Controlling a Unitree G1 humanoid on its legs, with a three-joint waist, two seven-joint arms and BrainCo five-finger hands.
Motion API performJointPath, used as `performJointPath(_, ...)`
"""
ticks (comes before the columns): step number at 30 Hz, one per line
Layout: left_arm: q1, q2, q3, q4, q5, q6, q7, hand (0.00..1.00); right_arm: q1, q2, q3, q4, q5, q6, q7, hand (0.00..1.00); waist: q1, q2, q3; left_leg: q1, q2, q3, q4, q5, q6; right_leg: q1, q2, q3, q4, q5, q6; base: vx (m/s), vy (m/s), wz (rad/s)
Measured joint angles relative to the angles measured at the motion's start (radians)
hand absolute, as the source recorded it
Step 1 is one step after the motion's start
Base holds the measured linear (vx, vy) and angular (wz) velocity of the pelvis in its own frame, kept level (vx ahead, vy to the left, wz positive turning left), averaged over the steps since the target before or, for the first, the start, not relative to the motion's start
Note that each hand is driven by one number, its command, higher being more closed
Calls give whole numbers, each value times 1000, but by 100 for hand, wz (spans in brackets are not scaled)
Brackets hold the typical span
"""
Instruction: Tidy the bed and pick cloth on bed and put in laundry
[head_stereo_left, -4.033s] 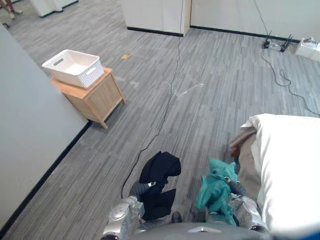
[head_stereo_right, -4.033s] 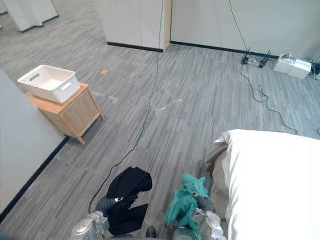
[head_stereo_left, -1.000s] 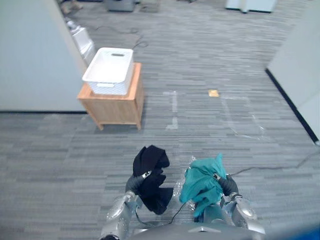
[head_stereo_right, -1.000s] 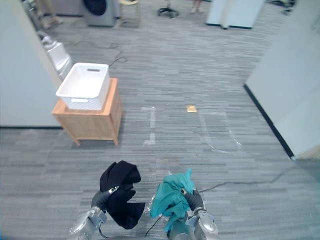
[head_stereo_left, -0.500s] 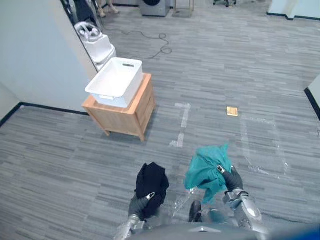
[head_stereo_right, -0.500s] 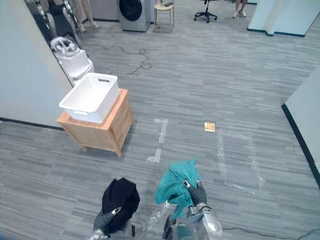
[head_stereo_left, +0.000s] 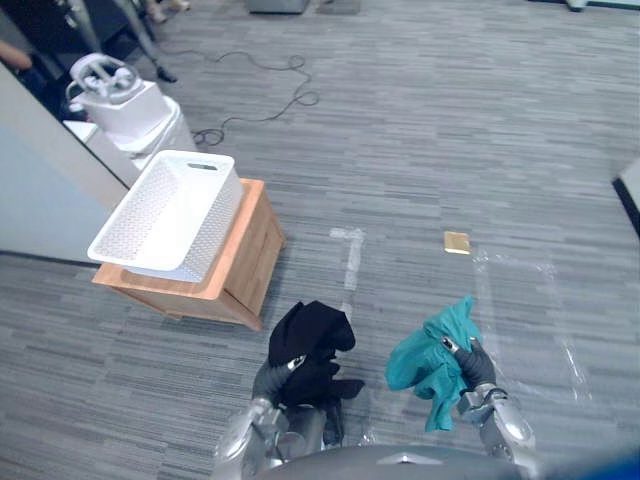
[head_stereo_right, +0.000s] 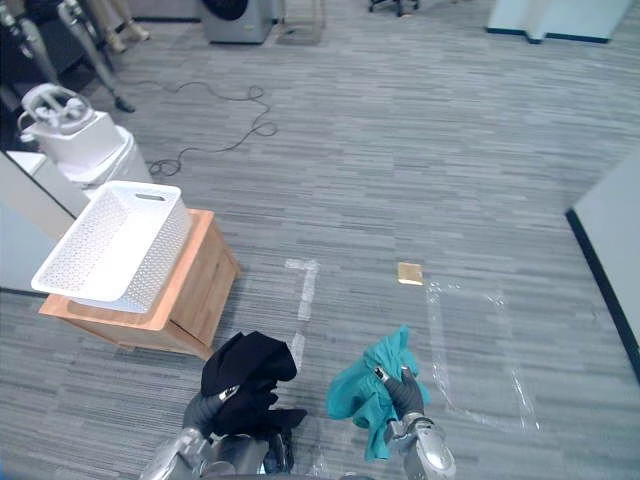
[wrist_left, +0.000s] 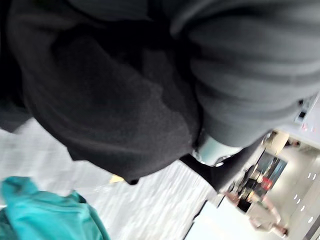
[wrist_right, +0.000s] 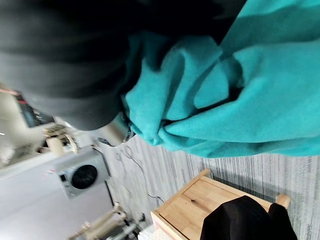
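Note:
A black cloth (head_stereo_left: 311, 345) is bunched in my left hand (head_stereo_left: 270, 378), low in the eye views and held above the floor. My right hand (head_stereo_left: 473, 368) is shut on a teal cloth (head_stereo_left: 428, 364) that hangs a little to the right of the black one. In the left wrist view the black cloth (wrist_left: 110, 95) drapes right over the hand's cover; in the right wrist view the teal cloth (wrist_right: 230, 95) is crumpled against the hand. A white laundry basket (head_stereo_left: 168, 214) stands tilted on a low wooden cabinet (head_stereo_left: 240, 262), ahead and to the left of both hands.
A white appliance (head_stereo_left: 125, 110) stands behind the basket by a grey wall (head_stereo_left: 35, 190). A black cable (head_stereo_left: 262, 92) loops on the grey floor farther back. A small tan tag (head_stereo_left: 456, 242) and clear tape strips (head_stereo_left: 520, 290) lie on the floor to the right.
The camera has swung and come closer, so basket and cabinet look nearer and larger at left. Both hands still hold their cloths; the teal one sits slightly lower.

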Motion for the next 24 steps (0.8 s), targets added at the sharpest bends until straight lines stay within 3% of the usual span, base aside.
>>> performJointPath(1,0,5,-5,0,1,0,5,100,-3,1,10,0,-5,0,3,100,-1,0,0,23,0,-12,-5,-16,-5,-32,-17,-1,79,-13,-29,577,46,53)
performJointPath(2,-6,26,-11,-1,1,5,32,100,-4,1,27,0,-24,-1,5,100,-9,1,0,73,2,-53,-14,-40,-8,-119,-39,4,195,-54,-90,445,-6,61)
performJointPath(3,-11,30,-15,-3,1,8,43,100,0,1,32,0,-27,-1,6,100,-18,3,-1,94,6,-74,-21,-44,-7,-156,-36,16,203,-65,-95,658,-105,118)
performJointPath(4,-29,41,-17,-9,-2,14,71,100,15,1,36,8,-27,-36,19,100,-38,1,-2,130,21,-142,-29,-50,-9,-233,-2,59,143,-102,-68,531,-151,106)
performJointPath(5,-39,43,-12,-9,-3,17,75,100,17,0,36,8,-27,-55,24,100,-45,1,-2,137,26,-163,-29,-51,-12,-254,4,68,109,-114,-64,529,-186,147)
performJointPath(6,-59,46,-5,-9,-3,27,94,100,32,-3,36,20,-27,-102,35,100,-65,6,1,158,45,-207,-28,-53,-15,-290,14,68,-10,-134,-70,502,-254,138)
performJointPath(7,-73,42,-2,-9,-4,33,114,100,58,-4,40,29,-49,-211,28,100,-73,14,6,181,71,-240,-19,-59,-26,-308,20,69,-188,-139,-64,506,-273,132)
performJointPath(8,-77,41,-2,-10,-5,33,118,100,68,-4,41,16,-57,-236,24,100,-72,18,9,188,80,-250,-12,-67,-38,-314,24,77,-244,-137,-62,596,-373,112)
performJointPath(9,-86,34,-2,-10,-15,33,138,100,91,0,49,-33,-73,-278,16,100,-70,27,10,193,109,-286,22,-104,-70,-314,53,141,-431,-102,-50,400,-306,78)
performJointPath(10,-89,32,-2,-12,-23,32,146,100,98,4,55,-58,-79,-291,12,100,-70,21,8,188,117,-300,44,-125,-86,-299,63,184,-542,-67,-44,495,-423,132)
performJointPath(11,-82,46,2,-19,-23,32,154,100,131,21,73,-120,-83,-312,-4,100,-77,-7,5,192,109,-341,76,-179,-140,-237,50,310,-768,-19,4,528,-483,158)
performJointPath(12,-96,11,4,-5,-25,34,171,100,132,21,75,-132,-92,-314,-20,100,-80,18,6,211,152,-385,83,-224,-161,-222,80,290,-711,80,-45,506,-475,154)
performJointPath(13,-87,-13,3,-13,-25,33,176,100,118,9,77,-141,-98,-302,-34,100,-79,41,8,209,170,-402,84,-220,-164,-223,92,275,-677,41,-43,445,-430,115)
performJointPath(14,-70,-37,3,-22,-25,31,175,100,114,5,81,-169,-104,-291,-44,100,-63,64,8,209,180,-421,87,-191,-162,-223,95,243,-619,-10,-66,357,-359,85)
performJointPath(15,-46,-49,4,-29,-25,31,176,100,124,13,98,-207,-104,-270,-46,100,-42,71,5,217,195,-438,114,-155,-166,-208,90,202,-551,-74,-78,343,-344,80)
performJointPath(16,-35,-50,4,-35,-25,30,177,100,128,12,113,-222,-99,-254,-43,100,-35,73,7,221,201,-440,132,-143,-173,-189,88,187,-537,-97,-84,339,-319,93)
performJointPath(18,7,-63,7,-59,-37,29,192,100,137,9,175,-267,-82,-179,-19,100,-34,77,11,104,243,-404,404,-72,-195,-65,82,63,-562,-151,-118,375,-324,124)
performJointPath(19,12,-68,11,-60,-44,29,192,100,144,8,186,-280,-75,-165,-13,100,-29,79,11,67,262,-373,474,-58,-202,-36,80,36,-578,-156,-125,344,-251,130)
performJointPath(21,54,-79,12,-108,-53,29,186,100,148,9,216,-301,-66,-125,2,100,-21,82,9,-64,321,-158,645,-83,-195,83,62,-93,-664,-159,-134,255,-118,130)
performJointPath(22,59,-80,12,-121,-52,29,184,100,145,9,216,-303,-64,-121,3,100,-20,82,9,-82,320,-113,647,-94,-190,105,58,-115,-682,-159,-133,231,-49,124)
performJointPath(23,65,-79,12,-146,-52,29,175,100,137,8,214,-301,-57,-116,2,100,-9,84,8,-96,312,-7,606,-119,-177,144,51,-154,-718,-156,-127,245,12,93)
performJointPath(24,67,-78,11,-153,-54,28,176,100,122,7,207,-284,-56,-109,3,100,6,84,6,-86,270,85,440,-110,-164,178,36,-184,-739,-154,-110,252,44,85)
